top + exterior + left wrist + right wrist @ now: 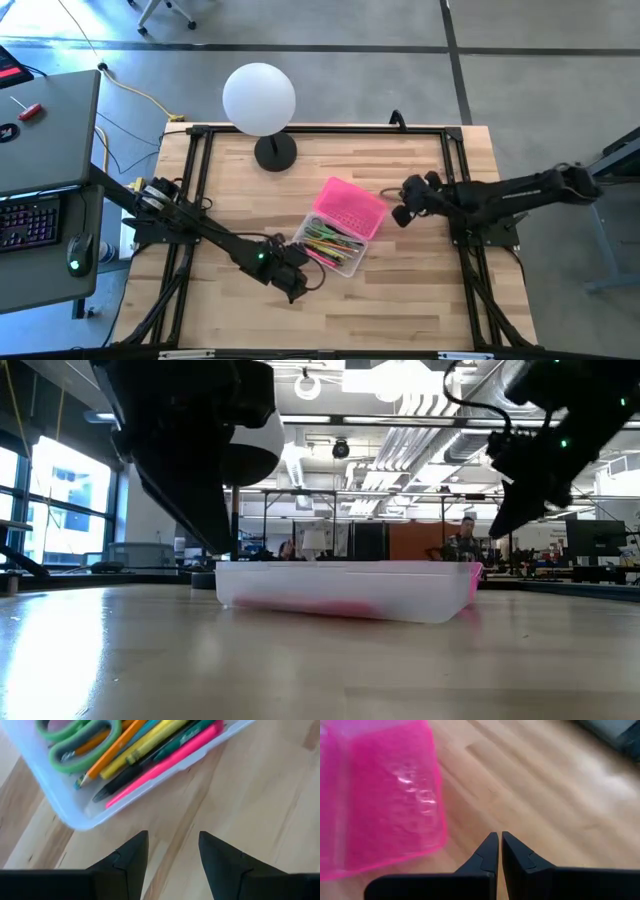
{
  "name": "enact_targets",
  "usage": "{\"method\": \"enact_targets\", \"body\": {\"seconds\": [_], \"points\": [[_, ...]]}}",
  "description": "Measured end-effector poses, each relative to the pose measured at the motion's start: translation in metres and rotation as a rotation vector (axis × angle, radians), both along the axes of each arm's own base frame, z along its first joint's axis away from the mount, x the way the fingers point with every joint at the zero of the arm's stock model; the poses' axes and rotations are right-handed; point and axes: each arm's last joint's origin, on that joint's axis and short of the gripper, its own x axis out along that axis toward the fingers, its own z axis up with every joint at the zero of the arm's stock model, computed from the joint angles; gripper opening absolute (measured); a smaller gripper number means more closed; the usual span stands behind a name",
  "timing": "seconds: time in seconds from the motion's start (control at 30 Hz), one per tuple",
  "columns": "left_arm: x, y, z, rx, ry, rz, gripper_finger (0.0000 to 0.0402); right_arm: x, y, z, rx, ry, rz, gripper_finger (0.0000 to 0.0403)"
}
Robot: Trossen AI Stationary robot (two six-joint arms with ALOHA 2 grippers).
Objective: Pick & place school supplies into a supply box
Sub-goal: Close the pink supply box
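Observation:
The clear supply box sits on the table's middle, filled with pens, pencils and green-handled scissors. Its pink lid lies tilted against the box's far side. My left gripper hovers open just off the box's near left corner, touching nothing. My right gripper is shut and empty, raised to the right of the pink lid.
A white globe lamp on a dark base stands at the table's far side, left of the middle. A black frame rail runs around the table top. Bare wood lies at the near side and right of the box.

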Motion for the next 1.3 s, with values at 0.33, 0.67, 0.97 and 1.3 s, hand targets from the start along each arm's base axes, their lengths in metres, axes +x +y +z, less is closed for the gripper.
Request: {"method": "enact_targets", "body": {"seconds": [0.33, 0.67, 0.97, 1.3], "points": [[0.003, 0.004, -0.002, 0.021, -0.033, 0.005, 0.0207, -0.022, -0.015, -0.064, 0.217, -0.319, -0.075, 0.0], [0.002, 0.035, -0.031, -0.037, -0.007, 0.071, 0.0207, -0.01, -0.021, -0.076, 0.211, -0.205, -0.112, 0.0], [0.002, 0.041, -0.035, -0.029, 0.004, 0.063, 0.0207, 0.012, -0.023, -0.087, 0.222, -0.275, -0.047, 0.0], [0.005, 0.051, -0.035, -0.025, 0.015, 0.066, 0.0207, 0.025, -0.023, -0.073, 0.173, -0.407, 0.11, 0.0]]}}
